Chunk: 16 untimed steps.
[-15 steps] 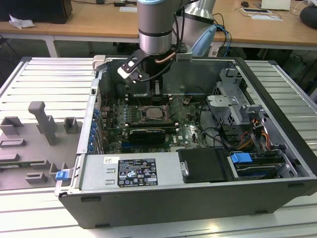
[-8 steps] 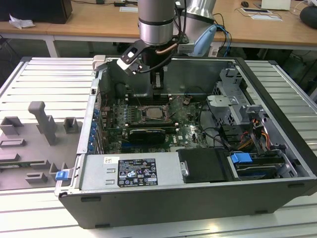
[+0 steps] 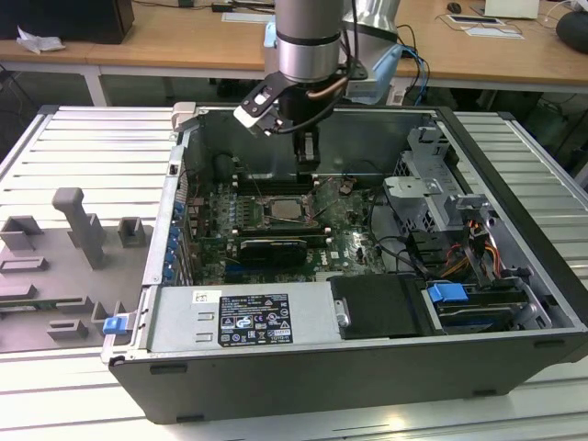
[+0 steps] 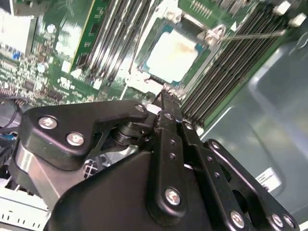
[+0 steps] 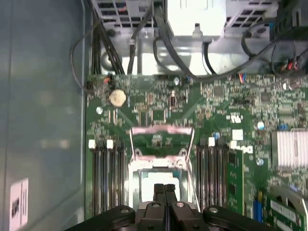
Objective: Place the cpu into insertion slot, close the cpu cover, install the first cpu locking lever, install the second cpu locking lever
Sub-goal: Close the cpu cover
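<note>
Now | black tool [image 5: 164, 187] pinched shut, empty | flat pale square cpu [image 4: 172, 54] in silver-rimmed insertion slot [image 4: 142, 77]

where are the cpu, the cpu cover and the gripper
cpu [image 4: 171, 57], second wrist view, middle of its pale face
cpu cover [image 5: 161, 130], first wrist view, pale bar of its frame
gripper [image 5: 164, 186], first wrist view, where its jaws meet

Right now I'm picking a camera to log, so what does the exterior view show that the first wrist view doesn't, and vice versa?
Exterior view: the whole case, the grey tray beside it, desks behind. First wrist view: a coin battery and finned heatsink on the board, seen plainly. Both: the cpu, with the shut tool close by it.
</note>
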Tool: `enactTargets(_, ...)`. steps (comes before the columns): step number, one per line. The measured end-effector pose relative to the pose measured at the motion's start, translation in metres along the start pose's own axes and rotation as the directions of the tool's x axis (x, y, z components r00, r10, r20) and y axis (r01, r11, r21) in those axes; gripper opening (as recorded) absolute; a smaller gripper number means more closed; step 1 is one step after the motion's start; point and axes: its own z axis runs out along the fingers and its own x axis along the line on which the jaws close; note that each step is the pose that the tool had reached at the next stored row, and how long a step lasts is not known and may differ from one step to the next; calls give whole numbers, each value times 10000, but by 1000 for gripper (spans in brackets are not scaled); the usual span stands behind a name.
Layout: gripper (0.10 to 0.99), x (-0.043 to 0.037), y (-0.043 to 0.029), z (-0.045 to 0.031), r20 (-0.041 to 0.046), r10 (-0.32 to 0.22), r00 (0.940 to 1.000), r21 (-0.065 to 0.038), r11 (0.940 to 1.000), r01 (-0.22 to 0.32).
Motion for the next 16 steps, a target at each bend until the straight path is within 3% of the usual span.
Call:
enactTargets(7,106,4,292,20,2,1,10000,62,10000,-1)
enactTargets(16,106,8,486,39,1,-19,10000,113,9999,19)
